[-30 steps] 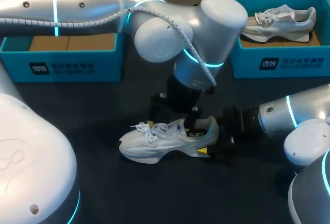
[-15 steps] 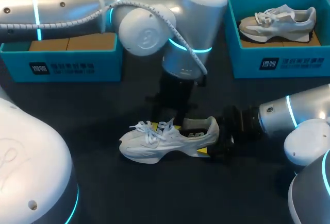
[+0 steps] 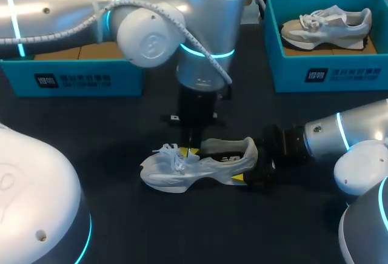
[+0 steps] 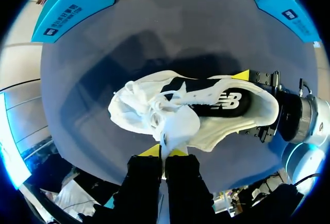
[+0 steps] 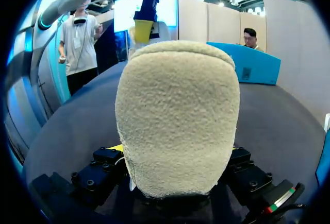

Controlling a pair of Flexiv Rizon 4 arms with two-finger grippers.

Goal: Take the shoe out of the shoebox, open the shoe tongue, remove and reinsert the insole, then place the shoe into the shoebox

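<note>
Dark table (image 3: 182, 227) with a white shoe (image 3: 194, 165) lying mid-table; left gripper (image 4: 166, 152) closed, pinching the tongue (image 4: 178, 126) from above; right gripper (image 3: 247, 170) clamped around the heel (image 5: 178, 116).

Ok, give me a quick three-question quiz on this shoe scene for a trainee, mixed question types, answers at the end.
1. True or false: the shoe held by the left gripper lies inside a shoebox.
2. Which part is that gripper shut on? A. toe B. tongue C. sole
3. Fill in: the heel sits between the fingers of the ___ gripper.
Key: 1 false, it lies on the table; 2 B, the tongue; 3 the right gripper.
</note>
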